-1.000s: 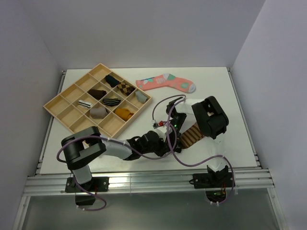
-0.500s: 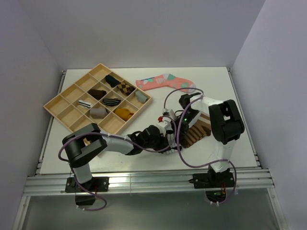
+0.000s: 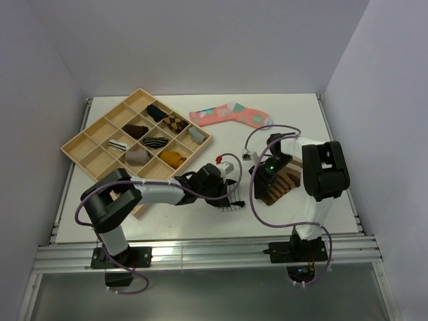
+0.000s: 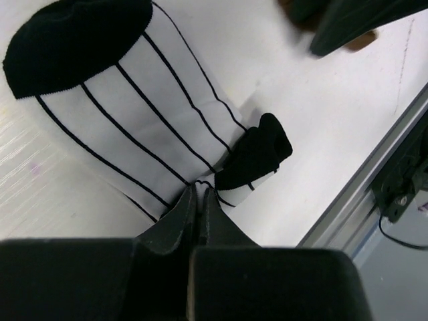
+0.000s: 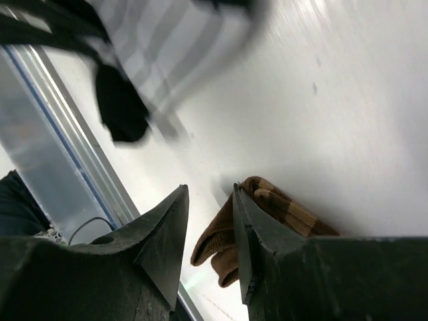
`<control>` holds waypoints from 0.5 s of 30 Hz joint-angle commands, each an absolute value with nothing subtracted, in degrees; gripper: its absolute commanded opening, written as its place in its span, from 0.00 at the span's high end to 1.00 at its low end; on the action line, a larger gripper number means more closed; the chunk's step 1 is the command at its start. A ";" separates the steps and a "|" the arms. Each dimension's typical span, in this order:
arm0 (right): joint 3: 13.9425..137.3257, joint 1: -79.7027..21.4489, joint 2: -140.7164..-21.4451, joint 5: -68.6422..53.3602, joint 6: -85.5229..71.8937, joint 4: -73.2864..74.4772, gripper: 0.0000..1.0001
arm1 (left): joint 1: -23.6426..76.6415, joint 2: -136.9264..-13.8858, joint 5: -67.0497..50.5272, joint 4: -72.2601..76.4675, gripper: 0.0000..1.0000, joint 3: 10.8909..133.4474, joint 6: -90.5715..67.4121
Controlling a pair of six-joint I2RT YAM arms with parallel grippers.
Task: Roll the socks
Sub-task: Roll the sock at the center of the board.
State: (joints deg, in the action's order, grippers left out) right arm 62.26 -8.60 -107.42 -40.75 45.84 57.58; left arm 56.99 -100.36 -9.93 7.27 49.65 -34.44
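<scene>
A: On the white counter, toward its near edge, where are the socks lying?

B: The white striped sock is lying flat and unrolled. The left tool is pinching its edge, jaws together on the cloth. Near it the brown sock is sitting bunched, not in a tidy roll.

A: And the right tool?

B: It's hanging over the brown one, jaws apart, gripping nothing. I'm judging the rolling barely begun. The pink sock and the tray are sitting farther back.
</scene>
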 commanded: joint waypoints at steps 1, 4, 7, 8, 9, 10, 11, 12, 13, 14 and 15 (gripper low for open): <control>60.12 -6.07 -103.55 -34.01 47.72 52.82 0.59 | 54.06 -100.37 -13.24 -7.64 1.00 47.72 -31.90; 58.63 -5.80 -99.08 -34.71 48.25 51.68 0.59 | 52.47 -101.07 -16.78 -9.57 1.00 48.77 -31.90; 57.75 -5.80 -93.63 -37.16 49.92 50.89 0.59 | 51.60 -102.73 -21.08 -12.65 1.00 51.06 -31.99; 57.22 -5.80 -92.04 -37.96 50.62 50.54 0.59 | 51.24 -103.35 -23.79 -13.53 1.00 51.59 -32.51; 56.96 -5.80 -90.46 -38.66 51.41 50.10 0.59 | 50.37 -103.97 -25.04 -15.28 1.00 52.90 -32.69; 56.69 -6.06 -87.66 -39.54 51.50 49.58 0.59 | 49.93 -105.19 -26.18 -15.99 1.00 53.43 -33.30; 56.52 -6.33 -86.41 -40.25 53.07 49.57 0.59 | 49.49 -105.64 -27.84 -16.34 1.00 53.87 -33.66; 56.25 -6.68 -85.00 -40.86 53.96 49.48 0.59 | 48.70 -106.17 -30.38 -17.22 1.00 54.83 -34.10; 55.73 -7.46 -82.38 -41.48 54.66 49.13 0.59 | 48.26 -107.48 -32.06 -17.75 1.00 55.28 -34.62; 54.50 -8.08 -80.96 -41.92 55.54 47.83 0.59 | 47.64 -108.10 -33.39 -18.19 1.00 55.98 -34.80; 53.71 -8.96 -79.47 -41.92 55.89 47.12 0.59 | 47.46 -108.71 -35.05 -19.32 1.00 57.29 -34.98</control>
State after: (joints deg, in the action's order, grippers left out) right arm 56.07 -6.85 -84.14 -39.16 51.94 50.02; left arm 48.18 -104.88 -29.39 -8.45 56.38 -35.03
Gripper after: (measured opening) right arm 0.413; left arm 0.034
